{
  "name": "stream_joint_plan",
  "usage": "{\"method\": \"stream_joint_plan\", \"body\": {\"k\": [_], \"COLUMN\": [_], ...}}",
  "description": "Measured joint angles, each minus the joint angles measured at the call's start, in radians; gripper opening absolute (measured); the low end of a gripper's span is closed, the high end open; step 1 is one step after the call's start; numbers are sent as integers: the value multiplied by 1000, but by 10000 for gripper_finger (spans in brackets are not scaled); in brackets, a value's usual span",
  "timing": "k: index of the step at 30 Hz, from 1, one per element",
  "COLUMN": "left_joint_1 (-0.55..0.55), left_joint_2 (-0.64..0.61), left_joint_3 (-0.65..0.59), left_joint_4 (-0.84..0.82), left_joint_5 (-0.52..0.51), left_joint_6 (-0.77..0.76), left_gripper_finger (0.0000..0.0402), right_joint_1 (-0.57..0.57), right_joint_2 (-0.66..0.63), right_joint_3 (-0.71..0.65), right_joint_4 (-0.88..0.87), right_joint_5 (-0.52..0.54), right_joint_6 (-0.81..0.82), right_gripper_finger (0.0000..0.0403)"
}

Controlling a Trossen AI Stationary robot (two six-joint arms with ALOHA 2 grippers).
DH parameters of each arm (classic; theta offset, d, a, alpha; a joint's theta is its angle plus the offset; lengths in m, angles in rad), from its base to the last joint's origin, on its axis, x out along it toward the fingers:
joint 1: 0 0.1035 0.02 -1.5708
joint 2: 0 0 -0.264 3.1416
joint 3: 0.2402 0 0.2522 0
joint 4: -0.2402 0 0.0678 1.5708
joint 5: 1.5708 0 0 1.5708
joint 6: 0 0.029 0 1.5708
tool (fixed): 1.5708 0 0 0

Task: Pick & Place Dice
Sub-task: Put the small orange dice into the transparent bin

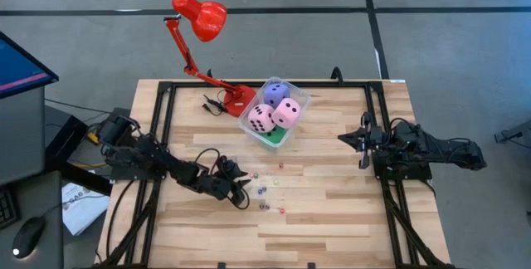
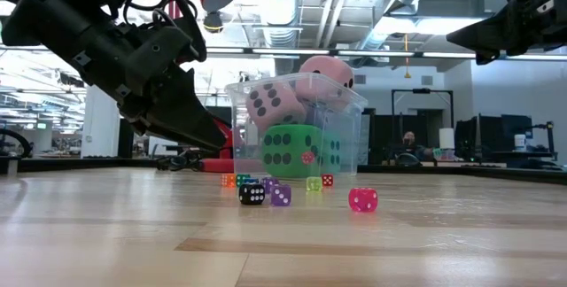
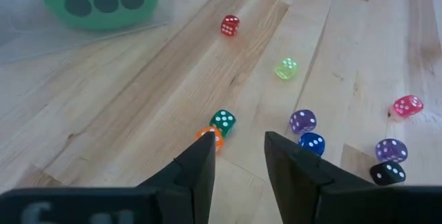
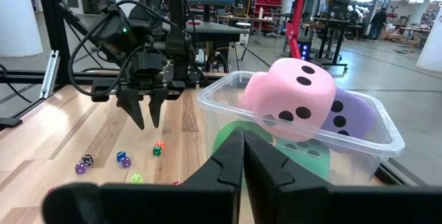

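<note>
Wooden planks lie bare around our left gripper (image 3: 238, 156), which hangs with fingers narrowly parted just above the tiny dice. An orange die (image 3: 209, 136) and a green die (image 3: 222, 121) sit just ahead of its fingertips; others scatter beyond. Soft cubes fill the clear tub (image 1: 292, 121). Our right gripper (image 4: 242, 156), closed, waits well apart.

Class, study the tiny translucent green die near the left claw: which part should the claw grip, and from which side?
Grip the tiny translucent green die across two free flat side faces, coming straight down with the open left claw. A tiny orange die crowds one side, so likely avoid it. The right claw waits aside.
</note>
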Motion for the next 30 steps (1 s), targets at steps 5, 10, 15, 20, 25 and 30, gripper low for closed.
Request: {"method": "stream_joint_plan", "body": {"k": [5,10,15,20,25,30], "left_joint_1": [15,26,27,27,27,27], "left_joint_2": [0,0,0,0,0,0], "left_joint_3": [1,1,1,2,2,2], "left_joint_4": [0,0,0,0,0,-44], "left_joint_5": [1,2,2,34,42,43], "left_joint_6": [1,0,1,2,2,2], "left_gripper_finger": [123,153,205,252,275,271], "right_joint_1": [0,0,0,0,0,0], "right_joint_2": [0,0,0,0,0,0], "right_joint_3": [0,0,0,0,0,0], "right_joint_4": [0,0,0,0,0,0], "right_joint_5": [0,0,0,0,0,0], "right_joint_6": [0,0,0,0,0,0], "right_gripper_finger": [8,8,8,8,8,8]}}
